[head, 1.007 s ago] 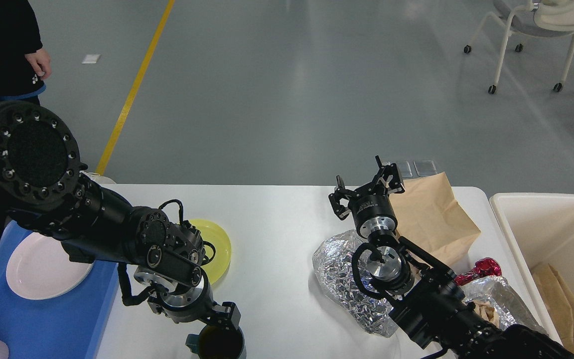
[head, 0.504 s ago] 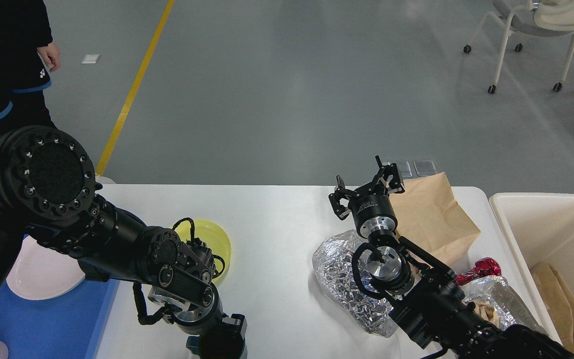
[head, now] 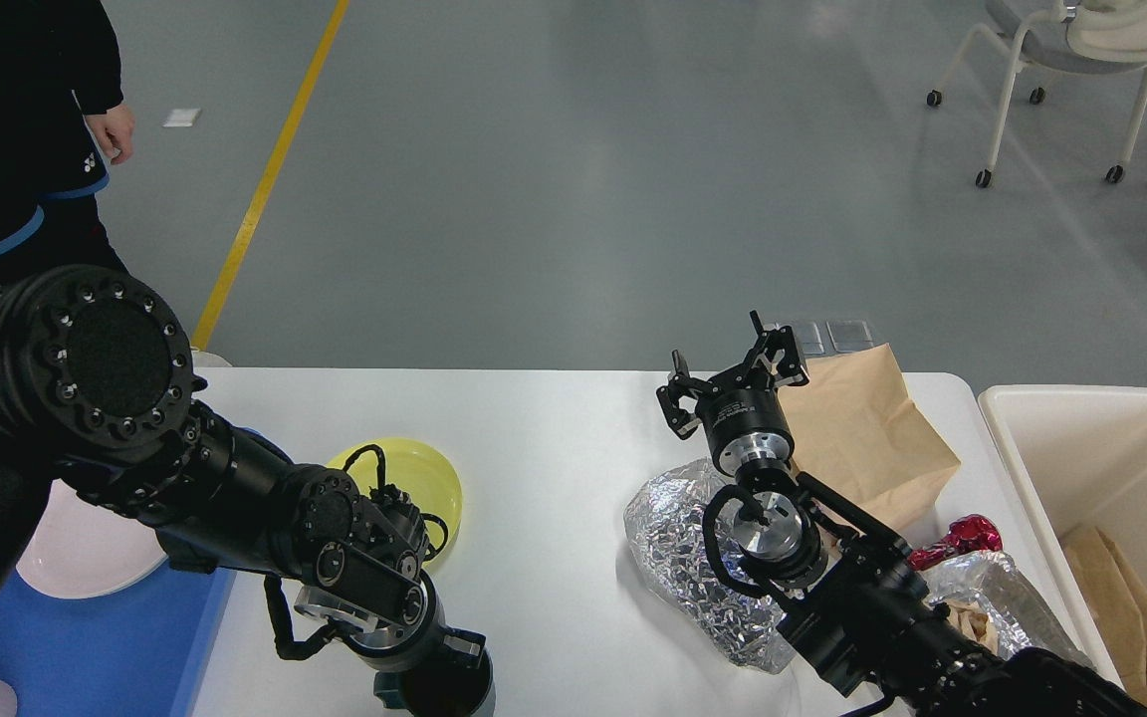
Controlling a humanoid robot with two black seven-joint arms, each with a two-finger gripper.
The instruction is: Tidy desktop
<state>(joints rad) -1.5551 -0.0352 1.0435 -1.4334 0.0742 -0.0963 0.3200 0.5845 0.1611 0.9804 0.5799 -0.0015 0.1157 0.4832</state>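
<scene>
The desktop (head: 554,438) is a large white tabletop, smooth and plain, with rounded far corners. It lies flat across the lower half of the frame, its far edge running level just below mid-height, from the left of centre to near the right side. Its middle is bare; its near edge falls below the frame.

Surface (head: 554,428) plain white; tray (head: 86,647) at lower left blue, carrying a white plate (head: 76,558). Dish (head: 424,478) translucent yellow; cup (head: 439,689) at bottom edge dark teal. At right: crinkled silver foil (head: 673,558), tan paper bag (head: 862,428), shiny red wrapper (head: 967,538), cream bin (head: 1081,438); both arms black.
</scene>
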